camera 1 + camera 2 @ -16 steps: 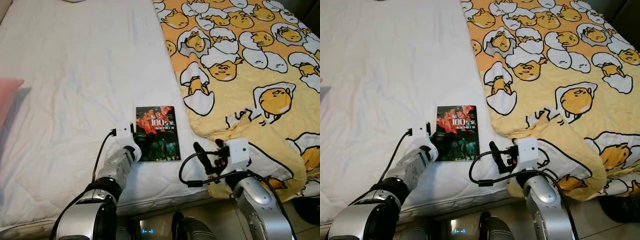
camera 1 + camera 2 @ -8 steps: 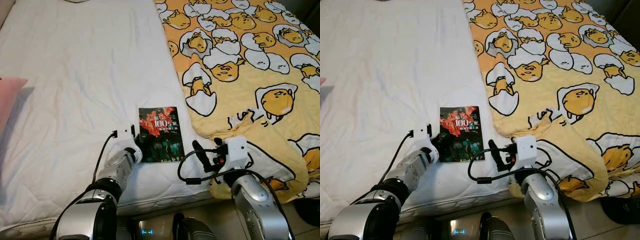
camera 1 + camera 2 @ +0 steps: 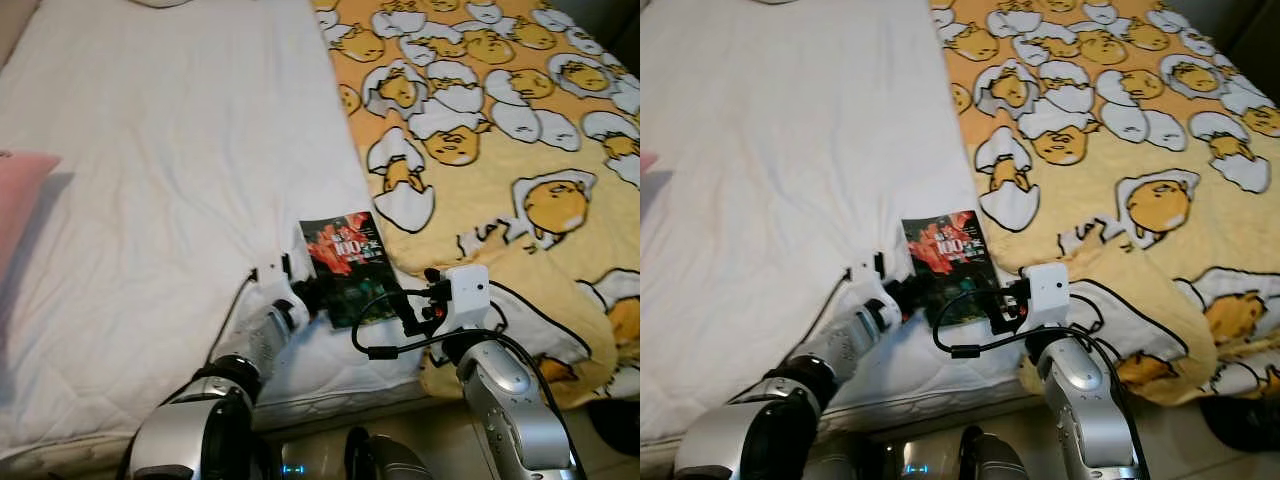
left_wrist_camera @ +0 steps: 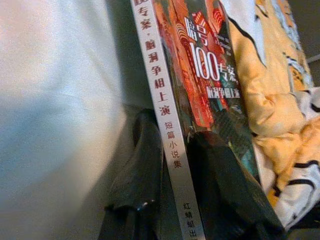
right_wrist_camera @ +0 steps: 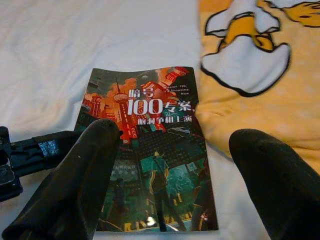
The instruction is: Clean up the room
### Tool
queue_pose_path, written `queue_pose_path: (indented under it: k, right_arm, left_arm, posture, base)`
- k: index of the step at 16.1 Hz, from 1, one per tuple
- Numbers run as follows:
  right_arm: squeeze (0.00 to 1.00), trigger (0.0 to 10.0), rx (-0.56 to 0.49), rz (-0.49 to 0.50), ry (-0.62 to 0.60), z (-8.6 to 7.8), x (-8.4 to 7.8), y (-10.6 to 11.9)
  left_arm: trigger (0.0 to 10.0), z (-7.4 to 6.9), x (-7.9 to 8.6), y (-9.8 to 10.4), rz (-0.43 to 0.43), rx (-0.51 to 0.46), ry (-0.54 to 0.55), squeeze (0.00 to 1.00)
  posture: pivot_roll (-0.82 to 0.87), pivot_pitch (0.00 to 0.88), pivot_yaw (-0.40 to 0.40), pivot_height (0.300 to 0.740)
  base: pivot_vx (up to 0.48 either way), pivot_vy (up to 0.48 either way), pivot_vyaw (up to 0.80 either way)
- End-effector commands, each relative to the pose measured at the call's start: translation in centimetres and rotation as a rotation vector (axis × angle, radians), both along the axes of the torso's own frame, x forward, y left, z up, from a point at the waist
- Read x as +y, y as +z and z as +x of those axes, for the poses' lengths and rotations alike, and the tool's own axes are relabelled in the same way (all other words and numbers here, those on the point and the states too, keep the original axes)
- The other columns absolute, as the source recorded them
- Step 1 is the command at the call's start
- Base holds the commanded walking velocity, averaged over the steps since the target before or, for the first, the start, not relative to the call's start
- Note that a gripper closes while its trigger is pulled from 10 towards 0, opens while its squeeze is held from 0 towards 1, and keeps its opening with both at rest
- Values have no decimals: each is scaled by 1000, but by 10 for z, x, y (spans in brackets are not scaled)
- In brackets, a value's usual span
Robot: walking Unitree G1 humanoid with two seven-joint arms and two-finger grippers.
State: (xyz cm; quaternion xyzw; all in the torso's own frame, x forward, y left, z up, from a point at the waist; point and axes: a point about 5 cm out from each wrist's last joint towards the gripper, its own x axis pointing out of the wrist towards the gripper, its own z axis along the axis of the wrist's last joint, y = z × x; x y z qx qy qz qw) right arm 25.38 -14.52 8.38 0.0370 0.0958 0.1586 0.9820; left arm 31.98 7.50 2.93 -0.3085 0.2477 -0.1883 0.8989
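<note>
Left pincer (image 4: 172, 185) gripping "100"-titled book (image 4: 200, 80)

Lighting bright and even; white sheet (image 3: 150, 200) near glare; left wrist view reasonably sharp, shadowed beside book (image 4: 200, 75).

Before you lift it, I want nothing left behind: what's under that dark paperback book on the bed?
The dark paperback book lies on the white bedsheet, gripped at its spine by the left gripper; anything beneath its cover is hidden.
</note>
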Motion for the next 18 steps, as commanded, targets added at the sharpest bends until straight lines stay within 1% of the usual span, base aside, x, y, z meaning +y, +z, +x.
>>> queue_pose_path:
  k: [1, 3, 4, 5, 6, 7, 8, 9, 10, 11, 12, 13, 14, 15, 16, 17, 18]
  right_arm:
    - [0, 10000, 0, -12, -26, 1, -9, -1]
    - [0, 10000, -8, -16, -23, 5, -9, 0]
    - [0, 10000, -16, -15, -18, 10, -8, 0]
    - [0, 10000, -28, -8, -18, 15, -6, 2]
    - [0, 10000, -42, -1, -19, 21, -3, 5]
    - [0, 10000, -47, 3, -20, 23, -1, 5]
    - [0, 10000, -54, 9, -22, 26, 1, 6]
    - [0, 10000, -62, 16, -27, 29, 3, 5]
    - [0, 10000, -70, 19, -34, 30, 3, 5]
    - [0, 10000, -75, 20, -39, 31, 3, 5]
    - [0, 10000, -99, 22, -68, 33, -1, 9]
    - [0, 10000, -143, 9, -127, 37, -9, 15]
    - [0, 10000, -169, 0, -160, 39, -14, 19]
    - [0, 10000, -211, -15, -205, 43, -21, 26]
    - [0, 10000, -231, -27, -225, 45, -23, 29]
    - [0, 10000, -243, -35, -236, 47, -24, 30]
    - [0, 10000, -252, -48, -241, 51, -22, 31]
  left_arm:
    - [0, 4, -3, 6, -38, -18, 0, 0]
    - [0, 10, 2, 14, -51, -57, 14, 0]
    - [0, 15, 9, 20, -67, -86, 35, 0]
    - [0, 21, 17, 27, -87, -122, 59, 0]
    - [0, 28, 31, 37, -90, -169, 94, 0]
    - [0, 31, 37, 41, -90, -192, 109, 0]
    - [0, 35, 47, 47, -85, -227, 130, 0]
    - [0, 39, 70, 58, -26, -297, 177, 0]
    - [0, 41, 84, 66, 49, -359, 188, 0]
    - [0, 41, 89, 69, 87, -388, 186, 0]
    - [0, 40, 102, 80, 212, -472, 184, 0]
    - [0, 33, 116, 97, 364, -591, 189, 0]
    - [0, 28, 118, 107, 406, -651, 180, 0]
    - [0, 16, 115, 122, 429, -720, 172, 0]
    - [0, 7, 112, 127, 435, -742, 177, 0]
    - [0, -1, 114, 129, 450, -742, 232, 0]
    - [0, -9, 117, 127, 483, -737, 282, 0]
  posture:
    - [-171, 104, -51, 740]
    - [-152, 85, -53, 740]
    - [-137, 72, -48, 740]
    - [-125, 61, -43, 740]
    - [-114, 47, -35, 740]
    - [-107, 41, -29, 740]
    - [-98, 33, -23, 740]
    - [-86, 20, -14, 740]
    - [-79, 12, -6, 740]
    - [-79, 12, -6, 740]
    - [-61, 0, 8, 740]
    - [-48, 0, 20, 740]
    - [-43, 0, 24, 740]
    - [-32, 0, 29, 740]
    - [-21, 0, 32, 740]
    - [-16, 0, 31, 740]
    - [-5, 0, 23, 740]
  base:
    - [0, 0, 0]
    - [0, 0, 0]
    - [0, 0, 0]
    - [0, 0, 0]
    - [0, 0, 0]
    - [0, 0, 0]
    - [0, 0, 0]
    - [0, 0, 0]
    - [0, 0, 0]
    - [0, 0, 0]
    - [0, 0, 0]
    - [0, 0, 0]
    - [0, 0, 0]
    - [0, 0, 0]
    - [0, 0, 613]
    - [0, 0, 587]
    - [0, 0, 556]
